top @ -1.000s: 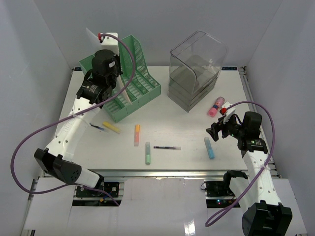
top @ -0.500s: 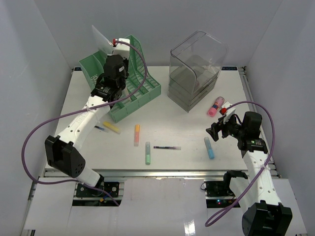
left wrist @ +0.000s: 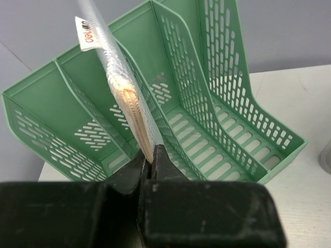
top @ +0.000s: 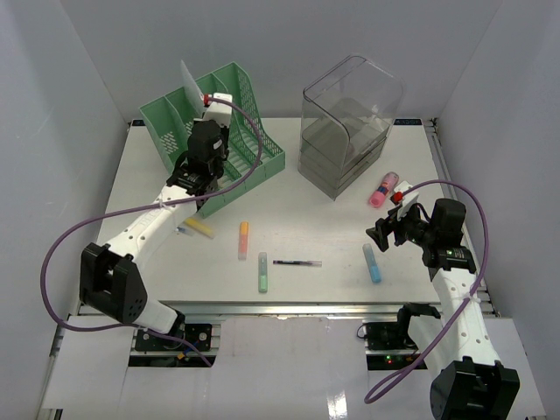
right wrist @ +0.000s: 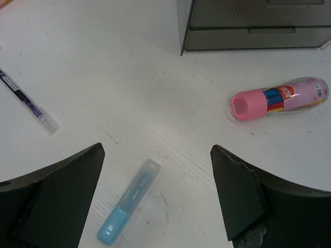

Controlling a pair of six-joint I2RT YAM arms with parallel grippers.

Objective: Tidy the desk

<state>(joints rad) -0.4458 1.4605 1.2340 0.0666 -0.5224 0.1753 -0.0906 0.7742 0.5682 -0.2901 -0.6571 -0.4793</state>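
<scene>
Desk [top: 315, 229]: white rectangular top that fills the middle of the overhead view and carries every other item.
Desk axis: the long axis runs left to right; a silver rail [top: 289, 308] lines the near edge by the arm bases.
File rack [top: 262, 156]: green and slotted, at the desk's far left corner. It is set at an angle, with its low open end toward the desk centre.
Left gripper [left wrist: 151, 160]: above the file rack, jaws pinched on the lower edge of a flat packet [left wrist: 126, 98].
Packet: clear-wrapped and tilted, edge-on to the wrist camera. It rises above the file rack roughly in line with a divider; which slot lies below cannot be told.
Packet label [left wrist: 87, 35]: white tag with dark lettering, not legible.
Drawer box [top: 350, 122]: clear plastic, to the right of the file rack at the far edge.
Yellow highlighter [top: 199, 227]: just in front of the file rack.
Orange highlighter [top: 243, 239]: in front of the file rack, toward the rail.
Green highlighter [top: 262, 272]: nearer the rail than the orange one.
Pen [top: 297, 262]: lies left to right, just right of the green highlighter.
Pink tube [right wrist: 279, 98]: holds coloured pens, far right of the file rack; its print is too small to read.
Blue highlighter [right wrist: 129, 209]: far right of the file rack, near the rail; its print is illegible.
Right gripper [right wrist: 156, 153]: jaws spread wide and holding nothing, above the blue highlighter.
</scene>
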